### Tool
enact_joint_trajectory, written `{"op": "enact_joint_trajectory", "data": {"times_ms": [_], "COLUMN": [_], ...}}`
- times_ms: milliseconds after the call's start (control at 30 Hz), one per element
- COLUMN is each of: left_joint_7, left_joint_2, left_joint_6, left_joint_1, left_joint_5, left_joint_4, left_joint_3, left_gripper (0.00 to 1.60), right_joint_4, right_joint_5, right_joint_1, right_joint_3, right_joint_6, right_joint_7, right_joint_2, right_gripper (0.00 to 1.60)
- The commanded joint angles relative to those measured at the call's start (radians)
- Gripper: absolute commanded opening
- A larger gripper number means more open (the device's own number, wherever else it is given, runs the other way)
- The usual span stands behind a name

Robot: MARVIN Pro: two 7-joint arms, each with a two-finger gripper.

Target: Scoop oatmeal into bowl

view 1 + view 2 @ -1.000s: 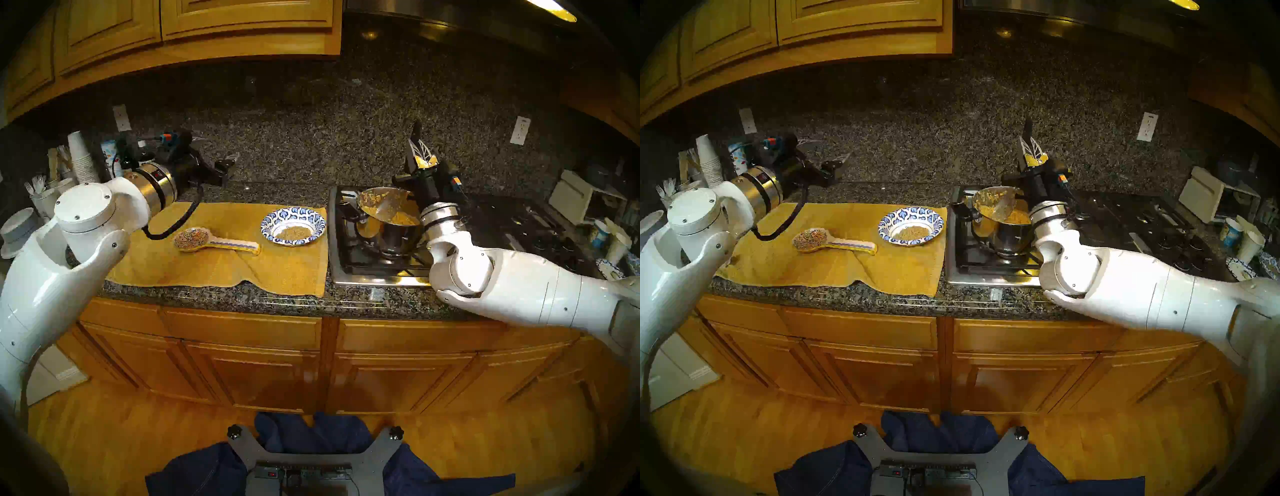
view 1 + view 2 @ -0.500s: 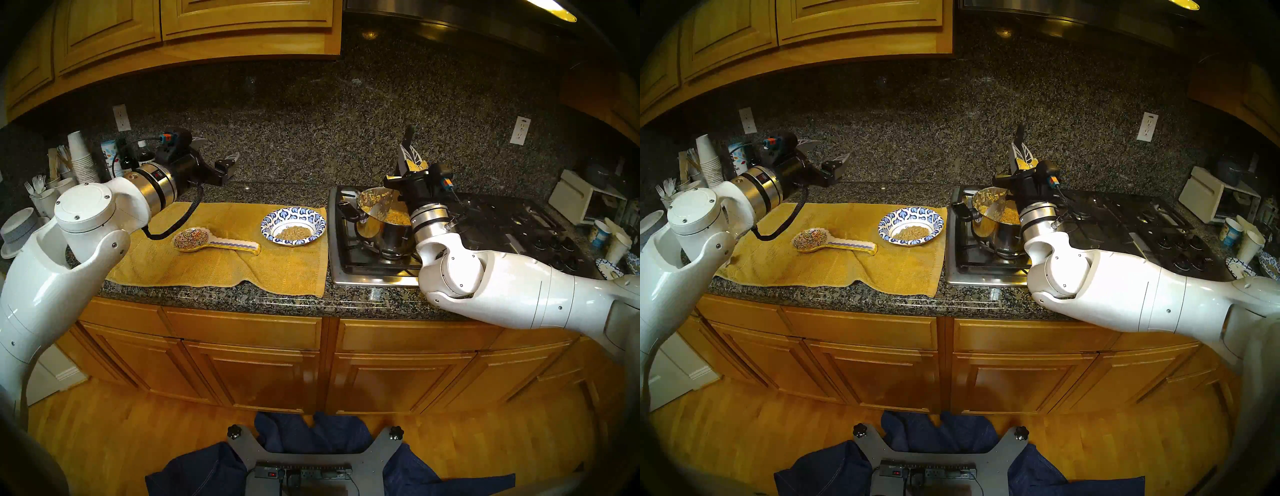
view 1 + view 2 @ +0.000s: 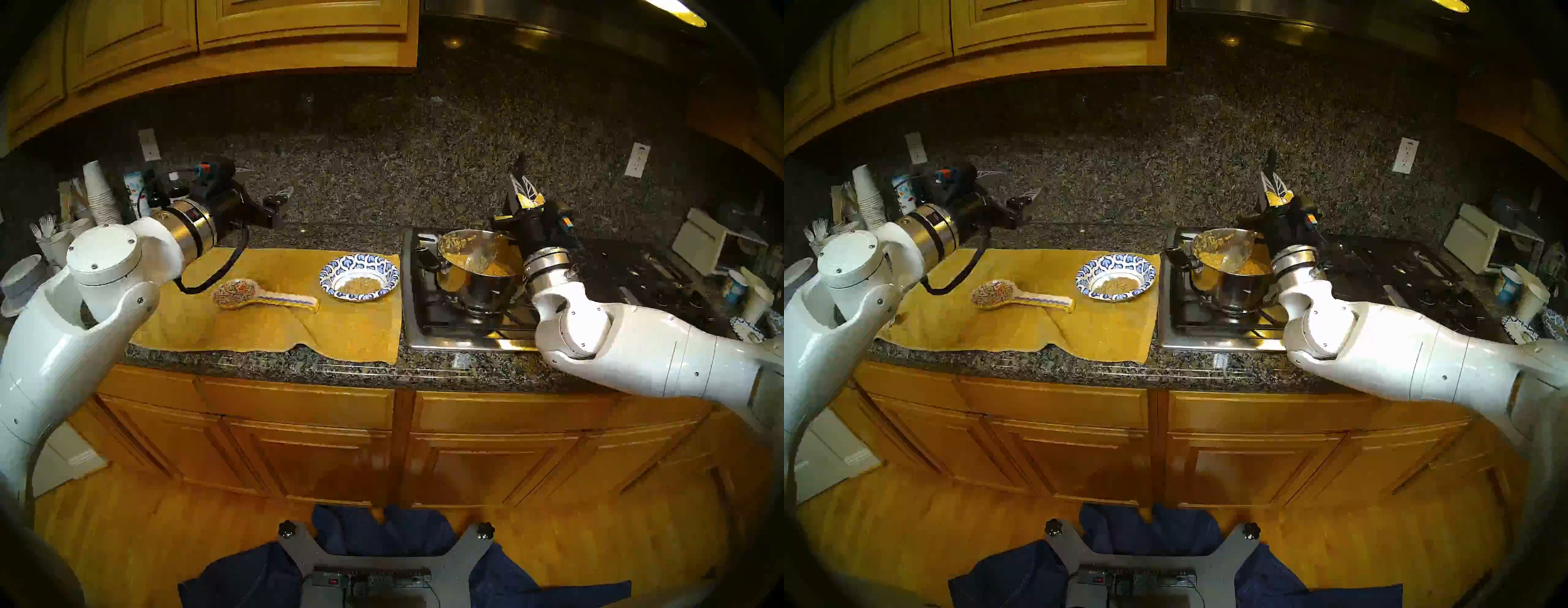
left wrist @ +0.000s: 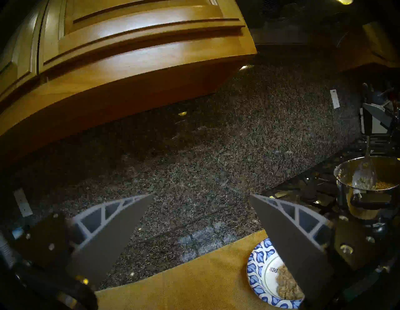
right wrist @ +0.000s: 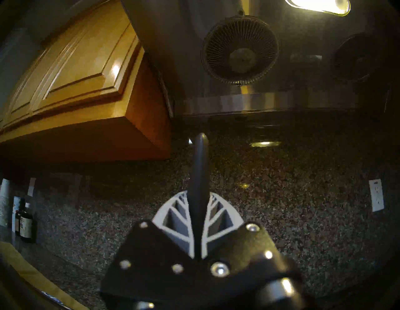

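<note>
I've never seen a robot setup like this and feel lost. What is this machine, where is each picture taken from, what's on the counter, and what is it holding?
It is a robot with two white arms. The two wide views come from its head; the other two from cameras on its wrists. On the counter, a yellow towel carries a painted spoon rest and a blue-patterned bowl with some oatmeal. A steel pot sits on the stove. The right gripper is shut on a spoon reaching into the pot. The left gripper is open, empty.
</note>
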Motion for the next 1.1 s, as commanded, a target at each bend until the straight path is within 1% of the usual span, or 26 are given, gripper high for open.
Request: {"op": "enact_joint_trajectory", "data": {"times_ms": [0, 33, 100, 233, 433, 700, 900, 1067], "left_joint_7": [0.002, 0.002, 0.002, 0.002, 0.002, 0.002, 0.002, 0.002], "left_joint_2": [-0.002, -0.002, -0.002, -0.002, -0.003, -0.003, -0.003, -0.003], "left_joint_6": [-0.017, -0.017, -0.018, -0.018, -0.019, -0.019, -0.019, -0.019], "left_joint_1": [-0.033, -0.033, -0.033, -0.033, -0.034, -0.034, -0.034, -0.034], "left_joint_5": [0.001, 0.001, 0.001, 0.001, 0.001, 0.001, 0.001, 0.001], "left_joint_4": [-0.011, -0.011, -0.011, -0.011, -0.011, -0.011, -0.010, -0.010], "left_joint_3": [-0.024, -0.024, -0.024, -0.024, -0.024, -0.024, -0.024, -0.024], "left_gripper": [1.60, 1.60, 1.60, 1.60, 1.60, 1.60, 1.60, 1.60], "right_joint_4": [0.022, 0.025, 0.042, 0.060, 0.066, 0.041, 0.022, -0.006], "right_joint_5": [-0.073, -0.082, -0.128, -0.182, -0.207, -0.157, -0.075, -0.010], "right_joint_1": [0.046, 0.045, 0.044, 0.040, 0.028, 0.002, -0.022, -0.024], "right_joint_3": [0.018, 0.015, 0.003, -0.007, -0.011, -0.013, -0.016, -0.016], "right_joint_6": [-0.013, -0.013, -0.013, -0.019, -0.024, -0.028, -0.035, -0.035], "right_joint_7": [0.030, 0.032, 0.052, 0.067, 0.061, 0.033, 0.011, -0.001], "right_joint_2": [0.035, 0.036, 0.037, 0.030, 0.011, -0.016, -0.038, -0.043], "right_gripper": [0.00, 0.00, 0.00, 0.00, 0.00, 0.00, 0.00, 0.00]}}
